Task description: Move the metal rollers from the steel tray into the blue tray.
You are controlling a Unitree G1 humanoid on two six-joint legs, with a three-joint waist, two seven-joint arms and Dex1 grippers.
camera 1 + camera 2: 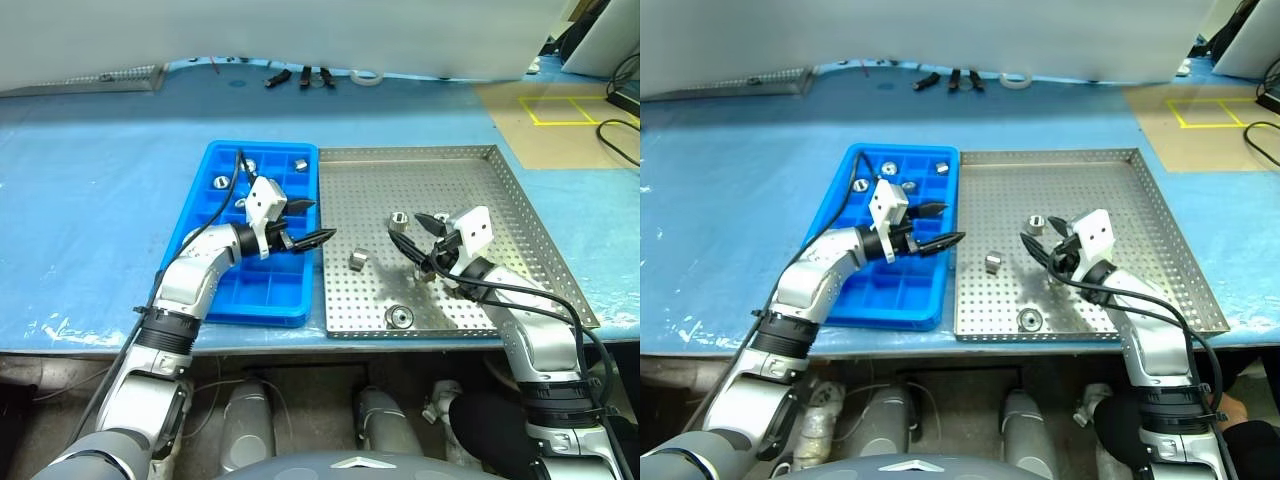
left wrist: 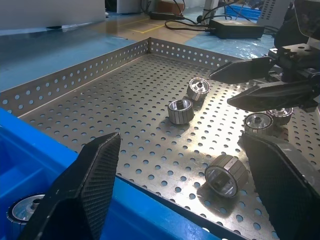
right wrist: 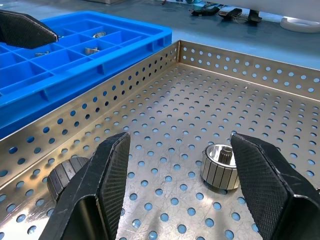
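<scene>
The steel tray lies to the right of the blue tray, edge to edge. Loose metal rollers lie on the perforated floor, one near the front rim and one just ahead of my right gripper. That gripper hovers open and empty low over the steel tray; in the right wrist view the roller stands just beyond the right-hand fingertip. My left gripper is open and empty above the seam between the two trays. Several rollers sit in the blue tray's far compartments.
Both trays rest on a pale blue table sheet. Small black tools and a roll of tape lie along the far edge. A cable trails on the tan board at the far right.
</scene>
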